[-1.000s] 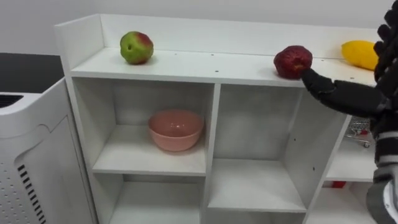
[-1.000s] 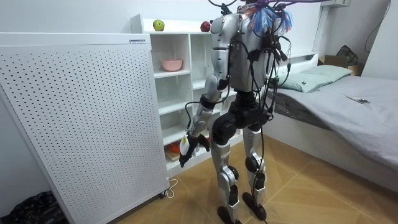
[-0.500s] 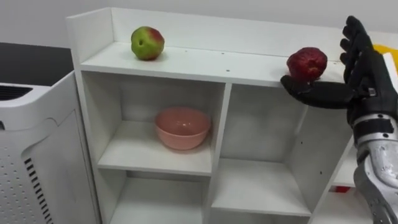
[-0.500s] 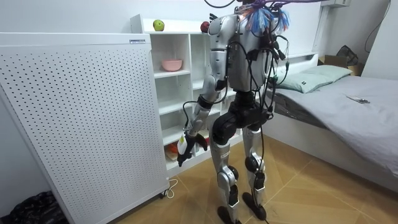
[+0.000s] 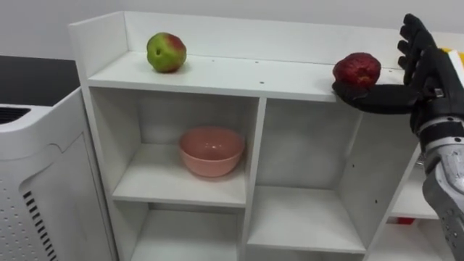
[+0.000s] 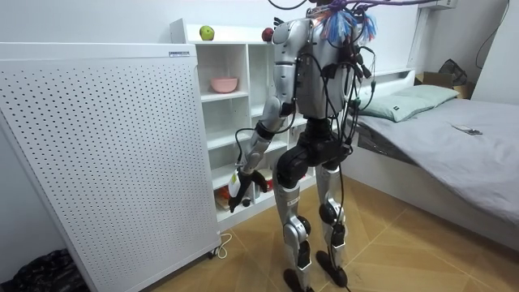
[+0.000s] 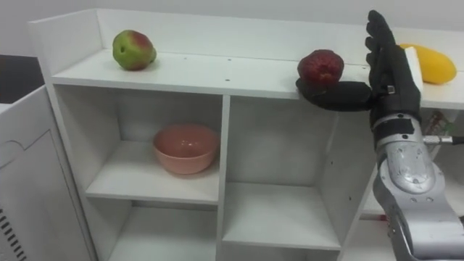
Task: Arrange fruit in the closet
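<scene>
The right hand is open, its fingers pointing straight up. Its thumb sticks out sideways along the front edge of the top shelf, right by the red apple. I cannot tell if they touch. The red apple sits on that shelf, between a green apple far to the left and a yellow fruit close on the right. A pink bowl sits in a box lower down. The left hand hangs low by the bottom shelves; it is open.
</scene>
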You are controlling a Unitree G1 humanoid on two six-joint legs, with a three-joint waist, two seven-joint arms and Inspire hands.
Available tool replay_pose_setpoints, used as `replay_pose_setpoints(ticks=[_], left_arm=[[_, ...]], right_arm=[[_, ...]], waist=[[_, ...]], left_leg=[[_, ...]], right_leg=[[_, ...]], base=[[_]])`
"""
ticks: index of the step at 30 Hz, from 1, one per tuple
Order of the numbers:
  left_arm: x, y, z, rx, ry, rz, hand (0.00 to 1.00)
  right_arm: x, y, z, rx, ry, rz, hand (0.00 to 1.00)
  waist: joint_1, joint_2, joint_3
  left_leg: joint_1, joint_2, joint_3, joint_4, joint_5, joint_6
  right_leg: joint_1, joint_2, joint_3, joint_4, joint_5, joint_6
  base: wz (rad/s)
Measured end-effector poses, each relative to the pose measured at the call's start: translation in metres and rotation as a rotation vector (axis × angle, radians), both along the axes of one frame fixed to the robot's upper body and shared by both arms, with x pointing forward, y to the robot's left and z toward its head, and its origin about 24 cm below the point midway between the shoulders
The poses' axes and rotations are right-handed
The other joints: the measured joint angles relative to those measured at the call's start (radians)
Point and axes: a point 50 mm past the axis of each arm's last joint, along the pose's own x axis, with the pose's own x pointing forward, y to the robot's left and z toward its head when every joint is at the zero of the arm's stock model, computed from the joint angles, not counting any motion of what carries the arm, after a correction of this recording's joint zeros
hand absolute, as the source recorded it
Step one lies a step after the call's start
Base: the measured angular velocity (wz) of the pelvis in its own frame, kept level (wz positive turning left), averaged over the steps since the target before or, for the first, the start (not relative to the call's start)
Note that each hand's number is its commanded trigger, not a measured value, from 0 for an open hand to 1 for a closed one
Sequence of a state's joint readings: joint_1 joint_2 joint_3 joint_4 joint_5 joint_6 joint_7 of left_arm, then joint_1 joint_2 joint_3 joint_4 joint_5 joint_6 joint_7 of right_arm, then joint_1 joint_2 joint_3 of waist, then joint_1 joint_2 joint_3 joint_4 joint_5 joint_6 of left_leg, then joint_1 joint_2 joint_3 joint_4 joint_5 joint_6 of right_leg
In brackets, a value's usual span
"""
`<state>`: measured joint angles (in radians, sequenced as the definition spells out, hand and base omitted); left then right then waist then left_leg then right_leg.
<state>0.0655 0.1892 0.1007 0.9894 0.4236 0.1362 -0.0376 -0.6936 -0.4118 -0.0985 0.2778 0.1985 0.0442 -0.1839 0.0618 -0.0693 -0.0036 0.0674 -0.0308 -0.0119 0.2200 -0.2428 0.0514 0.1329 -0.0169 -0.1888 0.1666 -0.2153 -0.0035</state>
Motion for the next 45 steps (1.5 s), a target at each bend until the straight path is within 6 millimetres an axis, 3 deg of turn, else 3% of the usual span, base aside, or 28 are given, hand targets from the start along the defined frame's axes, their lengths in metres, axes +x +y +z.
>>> replay_pose_setpoints(ticks=[5,9,10,12,13,14,24,35,40,45], left_arm=[[0.003,0.005,0.002,0.003,0.004,-0.004,0.0],[0.009,0.006,0.004,0.006,-0.006,-0.006,0.0],[0.01,0.006,0.004,0.006,-0.009,-0.007,0.0],[0.015,0.006,0.006,0.004,-0.017,-0.011,0.0],[0.016,0.006,0.006,0.004,-0.019,-0.011,0.0],[0.019,0.006,0.006,0.002,-0.021,-0.012,0.0],[0.029,0.008,0.01,-0.005,-0.016,-0.011,0.0],[0.04,0.01,0.014,-0.059,-0.053,0.063,0.0],[0.04,0.012,0.015,-0.072,-0.049,0.061,0.0],[0.04,0.011,0.015,-0.091,-0.049,0.062,0.0]], right_arm=[[0.0,-0.002,0.0,-0.004,0.006,-0.002,0.0],[0.001,-0.006,0.0,-0.019,0.017,-0.004,0.0],[0.001,-0.006,0.0,-0.022,0.02,-0.003,0.33],[0.002,-0.004,0.0,-0.033,0.025,0.01,0.71],[0.002,-0.004,0.0,-0.035,0.026,0.012,0.82],[0.002,-0.004,0.0,-0.038,0.026,0.013,1.0],[0.005,-0.001,0.0,-0.137,0.078,0.05,1.0],[0.009,0.0,0.003,-0.165,0.095,0.078,1.0],[0.007,0.005,0.007,-0.178,0.076,0.094,1.0],[0.003,0.016,0.016,-0.183,0.039,0.143,1.0]], waist=[[0.0,-0.009,0.005],[0.005,-0.013,0.0043],[0.004,-0.013,0.0041],[0.004,-0.013,0.004],[0.004,-0.013,0.004],[0.004,-0.013,0.004],[0.003,-0.022,-0.0015],[0.004,-0.024,-0.001],[0.004,-0.015,0.0046],[0.003,0.005,0.0018]], left_leg=[[-0.004,0.0,0.001,0.002,0.0,0.0],[-0.005,0.0,0.002,0.002,0.0,0.0],[-0.005,0.0,0.002,0.002,0.0,0.0],[-0.005,0.0,0.002,0.002,0.0,0.0],[-0.005,0.0,0.003,0.002,0.0,0.0],[-0.004,0.0,0.004,0.002,0.0,0.0],[-0.003,0.001,0.004,0.001,0.001,-0.001],[0.004,0.002,0.005,0.001,0.001,-0.001],[0.009,0.002,0.014,0.001,0.001,-0.001],[-0.001,0.002,0.031,0.002,0.001,-0.001]], right_leg=[[-0.003,0.0,-0.003,0.0,0.0,0.0],[-0.005,-0.001,-0.007,0.001,0.0,0.0],[-0.005,-0.001,-0.007,0.001,0.0,0.0],[-0.005,-0.001,-0.007,0.001,0.0,0.0],[-0.005,-0.001,-0.007,0.001,0.0,0.0],[-0.005,-0.001,-0.006,0.001,0.0,0.0],[-0.005,0.0,-0.007,0.001,0.0,0.0],[0.001,0.0,-0.003,0.001,0.0,0.0],[0.005,-0.001,-0.002,0.0,0.0,0.0],[-0.011,0.0,0.024,0.001,0.0,0.0]], base=[[0.0],[0.0],[0.0],[0.0],[0.0],[-0.04],[-0.01],[0.0],[-0.02],[-0.09]])
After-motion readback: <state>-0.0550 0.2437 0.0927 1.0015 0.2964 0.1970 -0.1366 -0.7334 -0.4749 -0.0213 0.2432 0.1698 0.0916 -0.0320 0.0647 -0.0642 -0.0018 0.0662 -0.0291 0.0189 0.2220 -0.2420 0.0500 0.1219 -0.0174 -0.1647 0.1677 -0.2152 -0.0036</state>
